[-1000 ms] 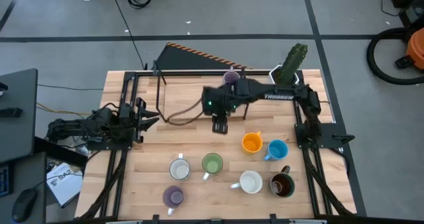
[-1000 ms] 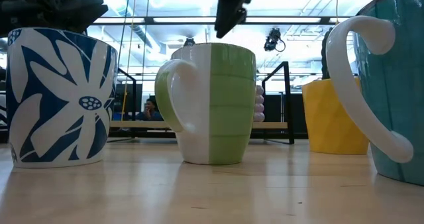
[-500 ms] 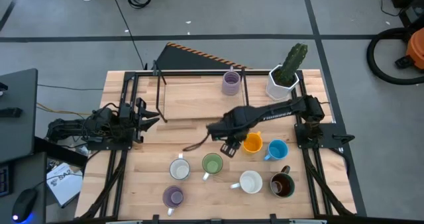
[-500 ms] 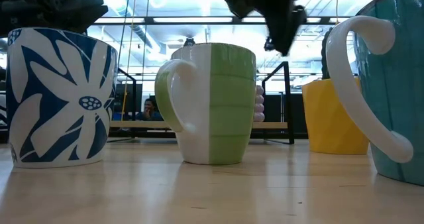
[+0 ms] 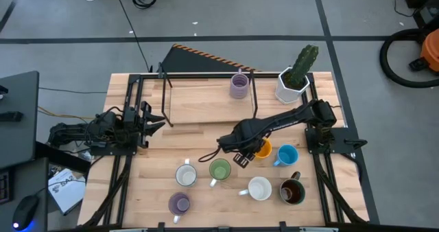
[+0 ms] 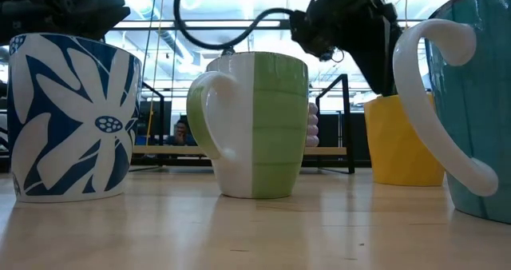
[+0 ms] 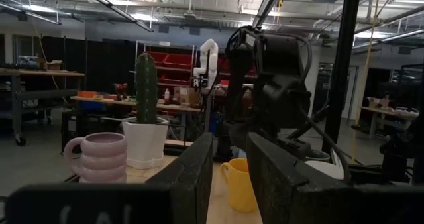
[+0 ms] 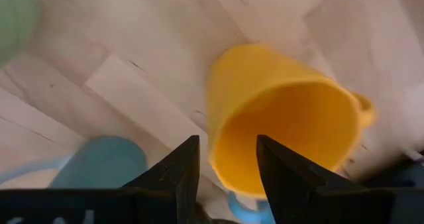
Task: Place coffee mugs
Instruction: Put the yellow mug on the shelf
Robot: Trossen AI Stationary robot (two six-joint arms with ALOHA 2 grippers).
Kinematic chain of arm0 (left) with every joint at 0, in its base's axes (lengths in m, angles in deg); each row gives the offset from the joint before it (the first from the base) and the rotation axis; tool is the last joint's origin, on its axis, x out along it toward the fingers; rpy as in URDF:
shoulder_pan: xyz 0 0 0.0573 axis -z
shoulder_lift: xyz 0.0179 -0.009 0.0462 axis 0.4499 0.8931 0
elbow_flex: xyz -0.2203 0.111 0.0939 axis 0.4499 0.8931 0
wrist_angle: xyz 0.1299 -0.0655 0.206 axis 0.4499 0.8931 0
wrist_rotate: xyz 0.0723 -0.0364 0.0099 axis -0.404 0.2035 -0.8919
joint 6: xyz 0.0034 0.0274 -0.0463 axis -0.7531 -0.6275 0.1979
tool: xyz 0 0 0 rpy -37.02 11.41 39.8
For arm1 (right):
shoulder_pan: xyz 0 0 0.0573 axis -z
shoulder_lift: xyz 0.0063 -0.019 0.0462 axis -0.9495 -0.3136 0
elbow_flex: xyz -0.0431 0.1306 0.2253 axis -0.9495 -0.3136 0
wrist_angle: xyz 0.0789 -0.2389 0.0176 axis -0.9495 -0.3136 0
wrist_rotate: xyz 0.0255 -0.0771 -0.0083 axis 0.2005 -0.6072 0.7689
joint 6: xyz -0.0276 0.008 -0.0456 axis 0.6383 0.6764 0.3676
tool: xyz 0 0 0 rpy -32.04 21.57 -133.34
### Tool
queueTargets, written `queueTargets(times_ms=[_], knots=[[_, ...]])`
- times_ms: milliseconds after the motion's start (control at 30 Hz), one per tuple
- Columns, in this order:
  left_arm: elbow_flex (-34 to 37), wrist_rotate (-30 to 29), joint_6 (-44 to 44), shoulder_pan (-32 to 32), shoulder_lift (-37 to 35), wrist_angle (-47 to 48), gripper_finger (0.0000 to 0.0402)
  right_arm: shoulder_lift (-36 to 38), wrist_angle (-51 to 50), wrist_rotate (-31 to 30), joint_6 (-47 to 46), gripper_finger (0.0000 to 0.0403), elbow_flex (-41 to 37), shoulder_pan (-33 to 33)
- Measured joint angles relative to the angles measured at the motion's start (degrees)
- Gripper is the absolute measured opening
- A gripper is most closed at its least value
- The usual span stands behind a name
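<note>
I see my right gripper (image 5: pixel 241 156) reaching in from the 3 o'clock side of the pale wooden plank surface (image 5: pixel 199 115), hanging over the middle of the cluster of mugs. Its two dark fingers (image 8: pixel 173 177) stand parted with nothing between them; through the wrist camera they straddle the rim of the small orange handled ceramic mug (image 8: pixel 285 118), whose open mouth lies just beyond them. From overhead that orange mug (image 5: pixel 261 149) sits upright, partly covered by the arm.

Just beside it at 3 o'clock stands the blue ceramic mug (image 5: pixel 287 154). The green-and-white ceramic mug (image 5: pixel 219 169) stands just at 9 o'clock of the gripper, and a white mug with a blue flower print (image 5: pixel 186 174) is next to it, farther toward 9 o'clock. A lavender ribbed mug (image 5: pixel 180 203) stands near the 6 o'clock edge. A teal mug with a white inside (image 5: pixel 259 188) and a dark brown mug (image 5: pixel 292 191) stand side by side toward 5 o'clock.

A second lavender ribbed mug (image 5: pixel 239 86) stands alone at 12 o'clock, well apart from the rest, near the white faceted pot holding a green cactus (image 5: pixel 293 81).

My left gripper (image 5: pixel 152 124) waits at the 9 o'clock edge, its fingers (image 7: pixel 192 177) a narrow gap apart and holding nothing.
</note>
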Motion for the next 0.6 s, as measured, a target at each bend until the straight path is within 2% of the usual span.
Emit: queueTargets(times_ms=[167,300,467,600], knots=[[0.0,0.0,-0.01,0.0,0.01,0.02,0.0098,0.0,4.06,0.65,0.77,0.0153,-2.91,0.02],[0.0,0.01,-0.01,0.01,-0.01,0.11,0.0098,0.0,5.56,0.54,2.1,0.0136,-4.65,0.19],[0.0,0.0,-0.01,0.02,-0.01,0.15,0.0098,0.0,5.98,-0.79,7.18,0.008,-5.26,0.31],[0.0,0.0,-0.03,0.01,-0.01,0.17,0.0098,0.0,6.6,-0.84,15.39,0.0025,-4.85,-0.19]])
